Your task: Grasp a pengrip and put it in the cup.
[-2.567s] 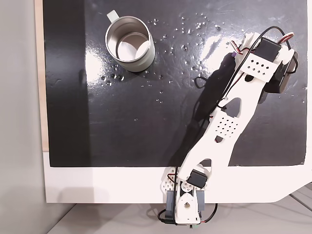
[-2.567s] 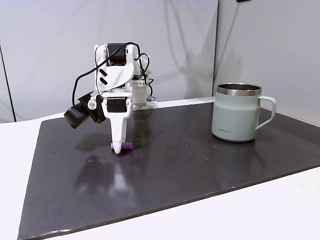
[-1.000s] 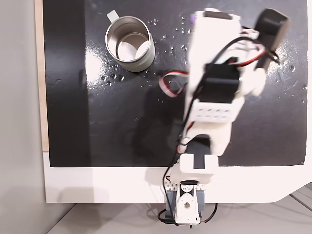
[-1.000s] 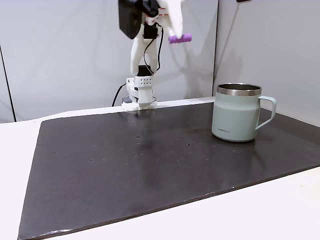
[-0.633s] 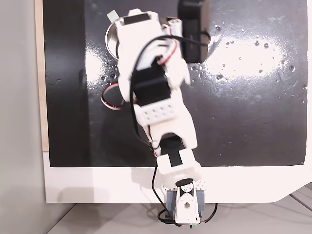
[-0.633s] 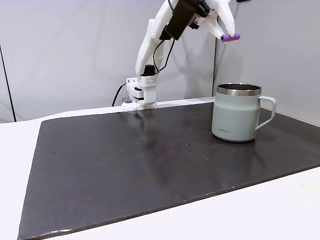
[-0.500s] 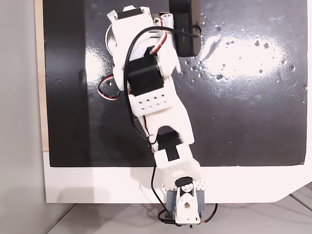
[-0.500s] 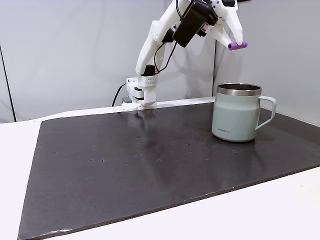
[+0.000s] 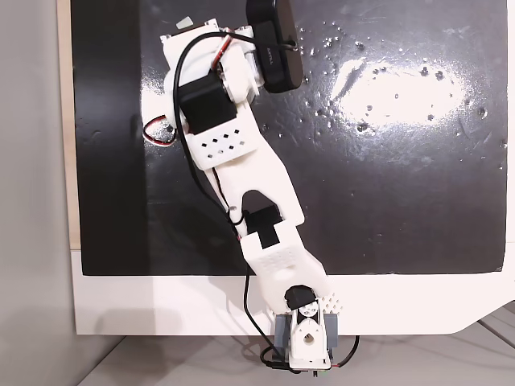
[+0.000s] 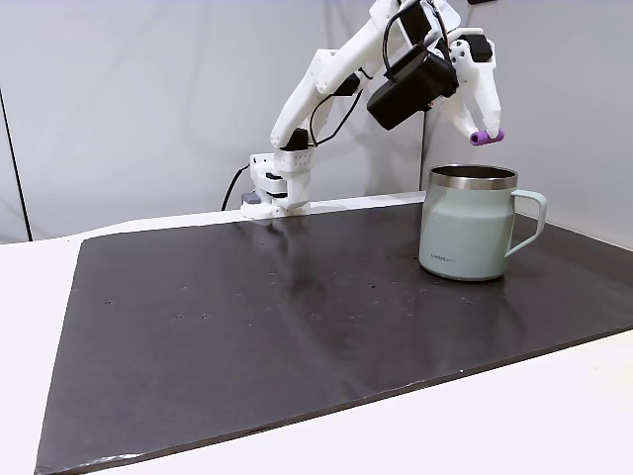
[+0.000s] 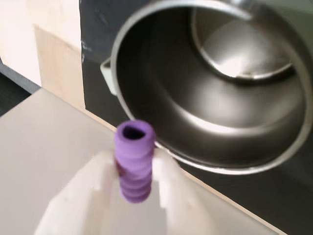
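The pale purple ribbed pengrip hangs in the air just above the rim of the cup, a metal mug with a handle on its right side. My gripper is shut on the pengrip and points downward. In the wrist view the pengrip stands upright between the two white fingers, with the cup's shiny open inside right behind it. In the top-down fixed view the arm covers the cup; its handle tab peeks out.
The cup stands on a black mat lying on a white table. The arm's base is at the mat's far edge. Small shiny specks dot the mat. A pale wall rises behind.
The arm has swung further over the cup and come down. The pengrip, still held, is now lower and just over the rim.
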`<action>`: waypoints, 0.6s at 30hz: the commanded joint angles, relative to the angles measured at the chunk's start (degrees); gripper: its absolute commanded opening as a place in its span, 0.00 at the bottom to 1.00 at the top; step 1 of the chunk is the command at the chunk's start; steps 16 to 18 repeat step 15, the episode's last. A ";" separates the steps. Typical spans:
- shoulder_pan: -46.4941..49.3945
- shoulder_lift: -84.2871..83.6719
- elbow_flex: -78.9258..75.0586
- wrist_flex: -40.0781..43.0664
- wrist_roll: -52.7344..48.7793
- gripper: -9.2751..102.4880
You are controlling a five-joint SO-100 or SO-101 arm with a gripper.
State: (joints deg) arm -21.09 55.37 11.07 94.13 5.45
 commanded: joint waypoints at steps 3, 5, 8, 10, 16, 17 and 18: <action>-0.26 1.58 -2.64 1.85 -0.53 0.28; -0.18 1.58 -2.64 2.29 -0.35 0.29; -0.09 1.49 -2.64 2.29 -0.35 0.29; -0.09 1.67 -2.64 2.29 -0.35 0.29; -0.09 1.76 -2.64 2.20 -0.44 0.29; -0.09 1.76 -2.64 2.20 -0.44 0.29; -0.09 1.76 -2.64 2.20 -0.44 0.29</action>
